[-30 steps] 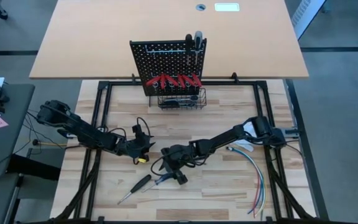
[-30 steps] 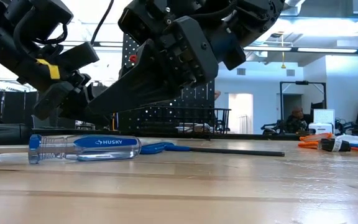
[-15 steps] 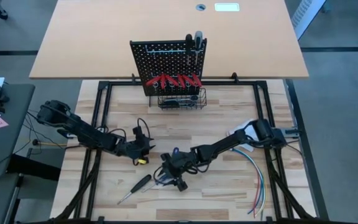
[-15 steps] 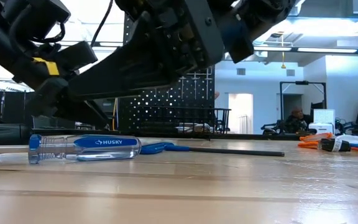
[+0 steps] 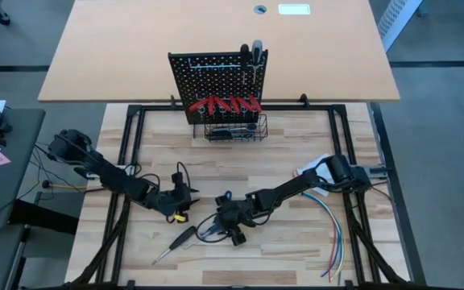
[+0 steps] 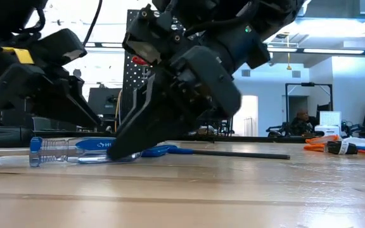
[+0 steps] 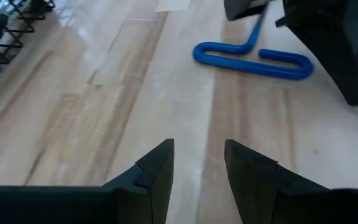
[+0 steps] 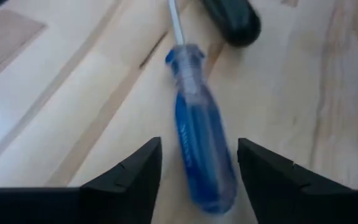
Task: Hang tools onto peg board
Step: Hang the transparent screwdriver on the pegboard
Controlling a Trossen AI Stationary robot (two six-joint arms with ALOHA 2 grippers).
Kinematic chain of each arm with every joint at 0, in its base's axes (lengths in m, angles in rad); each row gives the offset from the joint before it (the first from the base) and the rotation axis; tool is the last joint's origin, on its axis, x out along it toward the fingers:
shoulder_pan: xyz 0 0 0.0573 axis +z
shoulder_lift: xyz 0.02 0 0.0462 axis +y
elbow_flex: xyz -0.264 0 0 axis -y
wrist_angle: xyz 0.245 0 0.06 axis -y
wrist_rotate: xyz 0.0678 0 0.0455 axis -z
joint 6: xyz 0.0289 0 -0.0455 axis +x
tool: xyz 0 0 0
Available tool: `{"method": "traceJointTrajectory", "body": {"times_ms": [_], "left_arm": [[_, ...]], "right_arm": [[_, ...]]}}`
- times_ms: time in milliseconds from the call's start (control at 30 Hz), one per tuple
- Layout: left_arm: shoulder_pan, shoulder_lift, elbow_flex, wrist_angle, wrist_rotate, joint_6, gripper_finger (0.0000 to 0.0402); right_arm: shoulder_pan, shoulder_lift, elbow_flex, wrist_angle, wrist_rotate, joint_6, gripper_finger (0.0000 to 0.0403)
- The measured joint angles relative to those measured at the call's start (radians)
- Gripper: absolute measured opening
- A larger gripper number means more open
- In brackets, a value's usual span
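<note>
A blue, clear-handled screwdriver (image 8: pixel 201 149) lies flat on the wooden table near its front edge; it also shows in the low view (image 6: pixel 75 151). My right gripper (image 8: pixel 194 174) is open and low over it, one finger on each side of the handle; in the high view it is at the table's front middle (image 5: pixel 220 229). A black-handled screwdriver (image 5: pixel 176 242) lies to the left of it. A blue hex key (image 7: pixel 253 59) lies flat ahead of my left gripper (image 7: pixel 199 165), which is open and empty (image 5: pixel 184 203). The peg board (image 5: pixel 216 72) stands upright at the back, with red pliers (image 5: pixel 224 105) hanging on it. My right gripper comes down at a slant from the table's right, its fingers along the blue screwdriver's handle (image 8: pixel 191 124). A gap shows beside one finger (image 8: pixel 135 177). Whether the other finger (image 8: pixel 263 177) touches the handle I cannot tell. The screwdriver lies flat on the table.
A black wire basket (image 5: pixel 234 129) sits at the peg board's base. A bundle of coloured wires (image 5: pixel 329 221) lies at the right. The two arms are close together at the front middle. Bare wood lies between them and the peg board.
My right gripper has gone down, tipping its fingers down over the blue screwdriver's handle. My left gripper has moved a little toward the near edge. The screwdriver and hex key have stayed in place.
</note>
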Motion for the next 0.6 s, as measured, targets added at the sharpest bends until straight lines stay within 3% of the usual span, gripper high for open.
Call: {"method": "traceJointTrajectory", "body": {"times_ms": [333,600], "left_arm": [[-0.036,0.000,0.000,0.103,-0.002,0.098,0.0138],[-0.033,0.000,0.000,0.182,0.167,0.321,0.0138]], "right_arm": [[0.006,-0.007,0.003,-0.089,0.039,0.020,0.0085],[-0.042,-0.165,0.000,-0.465,0.045,0.281,0.0084]]}}
